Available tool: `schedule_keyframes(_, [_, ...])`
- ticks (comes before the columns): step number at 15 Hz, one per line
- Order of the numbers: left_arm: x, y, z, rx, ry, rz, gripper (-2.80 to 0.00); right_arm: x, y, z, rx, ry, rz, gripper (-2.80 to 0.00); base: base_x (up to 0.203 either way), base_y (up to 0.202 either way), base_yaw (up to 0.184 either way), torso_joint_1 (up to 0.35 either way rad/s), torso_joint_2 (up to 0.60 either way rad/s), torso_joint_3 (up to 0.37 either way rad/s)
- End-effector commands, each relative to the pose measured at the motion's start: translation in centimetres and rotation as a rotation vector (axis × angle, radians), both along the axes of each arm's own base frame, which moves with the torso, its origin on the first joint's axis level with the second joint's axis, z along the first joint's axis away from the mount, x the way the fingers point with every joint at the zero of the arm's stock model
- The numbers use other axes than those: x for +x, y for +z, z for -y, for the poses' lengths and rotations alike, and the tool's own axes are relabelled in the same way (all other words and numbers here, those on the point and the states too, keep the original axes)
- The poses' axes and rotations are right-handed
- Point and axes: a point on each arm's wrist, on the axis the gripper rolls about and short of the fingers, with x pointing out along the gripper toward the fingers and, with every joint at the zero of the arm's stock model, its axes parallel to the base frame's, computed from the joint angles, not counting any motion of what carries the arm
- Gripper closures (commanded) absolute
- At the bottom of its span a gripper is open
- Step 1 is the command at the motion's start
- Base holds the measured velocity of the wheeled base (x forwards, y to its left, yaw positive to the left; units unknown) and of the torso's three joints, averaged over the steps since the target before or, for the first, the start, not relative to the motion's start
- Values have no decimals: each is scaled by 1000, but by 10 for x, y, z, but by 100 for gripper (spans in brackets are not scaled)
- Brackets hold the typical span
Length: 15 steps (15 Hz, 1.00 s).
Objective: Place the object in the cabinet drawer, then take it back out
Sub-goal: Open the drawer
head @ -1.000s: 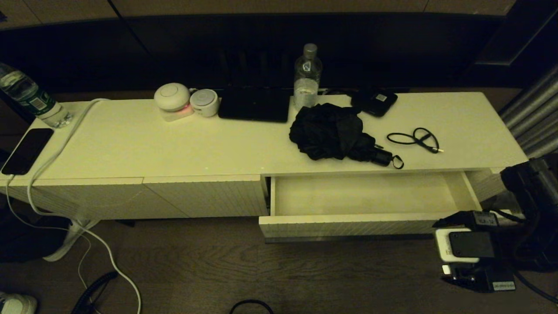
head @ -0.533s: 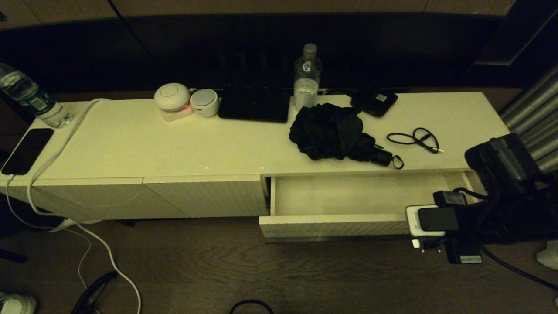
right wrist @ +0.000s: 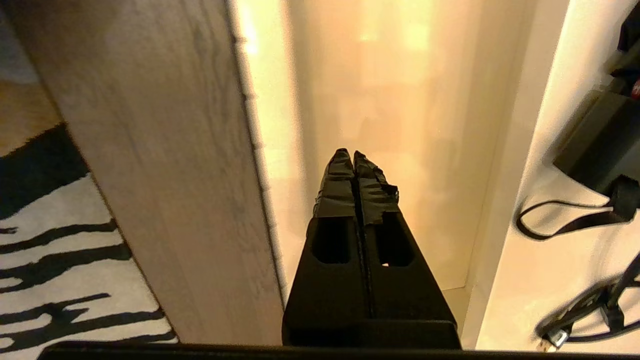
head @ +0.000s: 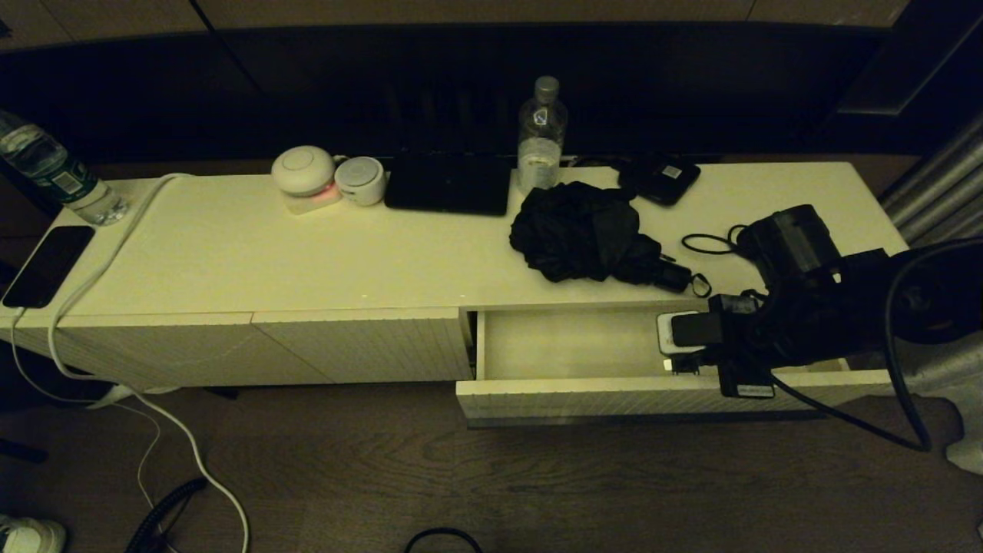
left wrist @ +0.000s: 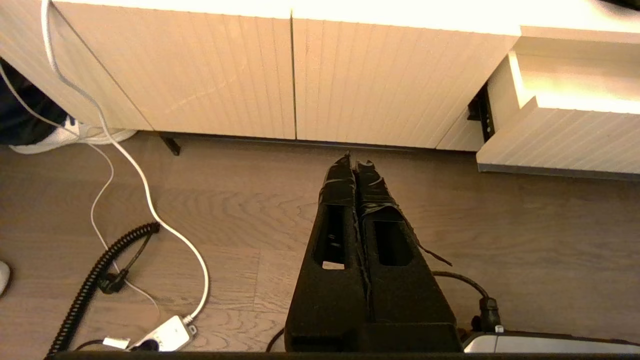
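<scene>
both grippers have jaws together: right gripper (right wrist: 353, 154) over the open cabinet drawer (head: 614, 395), left gripper (left wrist: 356, 162) low by the floor. umbrella (head: 587, 234) lies on the cabinet top (head: 307, 253), behind the drawer.

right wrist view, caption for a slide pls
Right gripper, fingers shut, poised over the open, empty drawer.

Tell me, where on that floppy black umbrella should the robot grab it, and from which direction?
Probably the short stiff handle, not the loose bunched fabric of the umbrella. The handle points toward the cabinet top's front edge, just above the open drawer, so coming down from above with fingers across it looks simplest. The right gripper, shut now over the drawer, is nearest.
</scene>
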Motion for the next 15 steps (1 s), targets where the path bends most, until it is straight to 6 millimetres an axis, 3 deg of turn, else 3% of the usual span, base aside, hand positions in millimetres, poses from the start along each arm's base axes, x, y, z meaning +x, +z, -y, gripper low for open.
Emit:
schedule_keyframes(1, [0,0,0,-1,1,2,0,16,-8,0,-9,-8,-12,0,0,0,0,0,0,0])
schedule_keyframes(11, [0,0,0,-1,1,2,0,51,-21,-10,0,-11,27,0,0,0,0,0,0,0])
schedule_keyframes(15, [0,0,0,-1,1,2,0,55,-27,-11,-4,-9,12,0,0,0,0,0,0,0])
